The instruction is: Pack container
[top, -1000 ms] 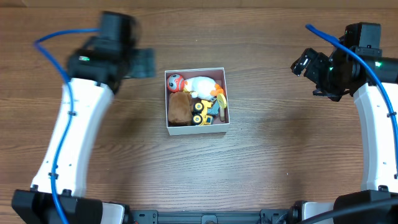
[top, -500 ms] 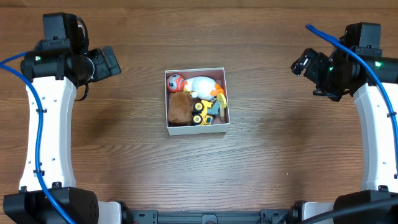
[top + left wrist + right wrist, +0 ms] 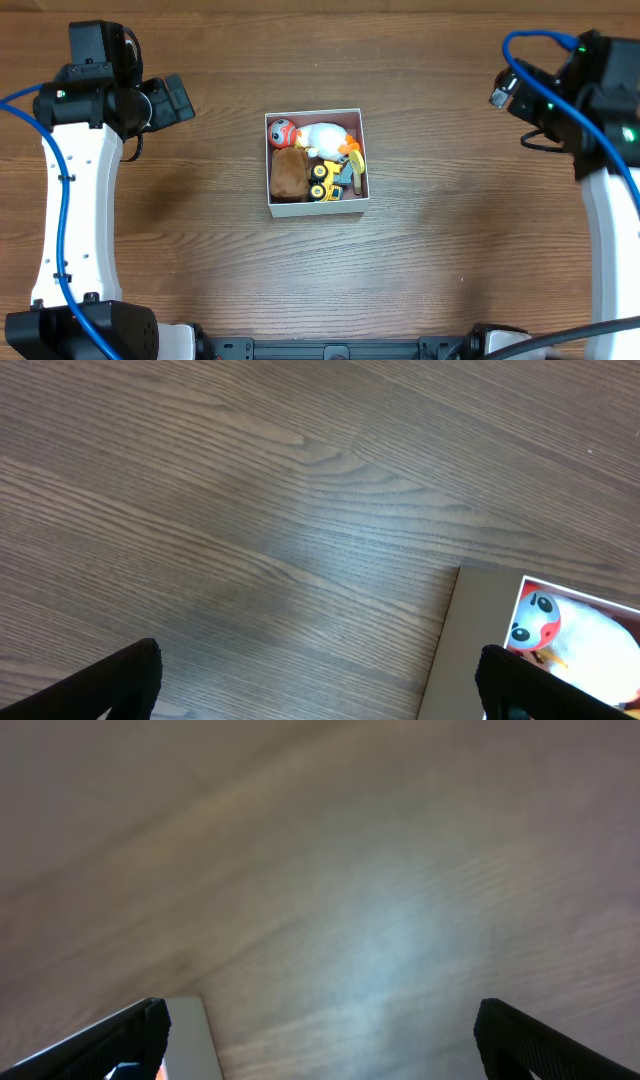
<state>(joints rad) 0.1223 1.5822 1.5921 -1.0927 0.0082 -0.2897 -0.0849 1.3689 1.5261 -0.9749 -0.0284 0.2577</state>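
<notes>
The container (image 3: 271, 209), a small square white box, sits at the table's middle. It holds a white toy with a red and white head (image 3: 320, 135), a brown plush (image 3: 288, 172) and a yellow toy vehicle (image 3: 322, 181). My left gripper (image 3: 178, 98) is open and empty, far left of the box. Its view shows the box's corner (image 3: 470, 640) and the toy's head (image 3: 532, 622). My right gripper (image 3: 500, 92) is open and empty, far right of the box. Its blurred view shows a box edge (image 3: 192, 1040).
Bare wood-grain table (image 3: 450, 260) lies all round the box. Both arms' white links stand along the left and right sides of the table.
My left arm swung back to the far left a second ago and has since held still. My right arm has just moved right and up, away from the box.
</notes>
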